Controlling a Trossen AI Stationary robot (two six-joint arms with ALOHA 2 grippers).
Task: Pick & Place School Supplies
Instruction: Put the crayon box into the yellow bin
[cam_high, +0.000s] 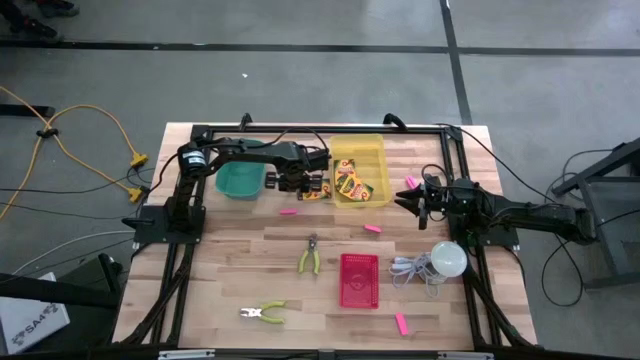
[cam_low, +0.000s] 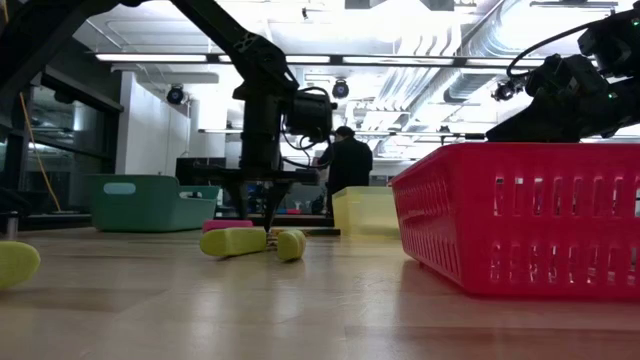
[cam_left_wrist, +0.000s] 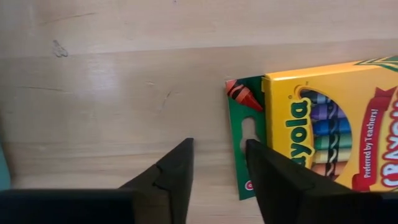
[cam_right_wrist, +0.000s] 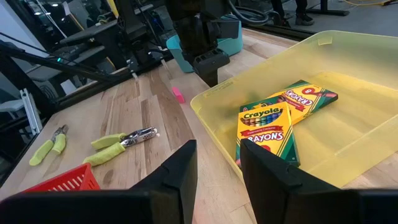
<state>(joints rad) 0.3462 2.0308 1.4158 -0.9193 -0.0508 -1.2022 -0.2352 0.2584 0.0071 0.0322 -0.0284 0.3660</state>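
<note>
A yellow-and-green crayon box (cam_left_wrist: 323, 137) lies flat on the wooden table just left of the yellow bin (cam_high: 372, 150), also visible as the crayon box (cam_high: 320, 190) in the high view. My left gripper (cam_left_wrist: 219, 180) points down over the box's green hang-tab end, open, its fingers straddling the tab's edge. Two more crayon boxes (cam_right_wrist: 267, 130) lie in the yellow bin (cam_right_wrist: 348, 56). Pink erasers (cam_high: 288, 211) (cam_high: 372, 228) lie loose on the table. My right gripper (cam_right_wrist: 217, 180) waits open and holds nothing at the table's right (cam_high: 412, 200). My left gripper comes from above, pointing down, at the box's green hang tab (cam_left_wrist: 239, 134). One finger (cam_left_wrist: 273, 180) covers the tab's corner and the other stands over bare table. Whether either finger touches the tab I cannot tell. The box lies flat on the table.
A teal bin (cam_high: 240, 180) stands left of my left gripper. A red basket (cam_high: 359, 280), two yellow-handled pliers (cam_high: 309, 258) (cam_high: 265, 313) and a white bulb with its cord (cam_high: 447, 260) lie nearer the front. More pink erasers (cam_high: 410, 181) (cam_high: 400, 322) lie around.
</note>
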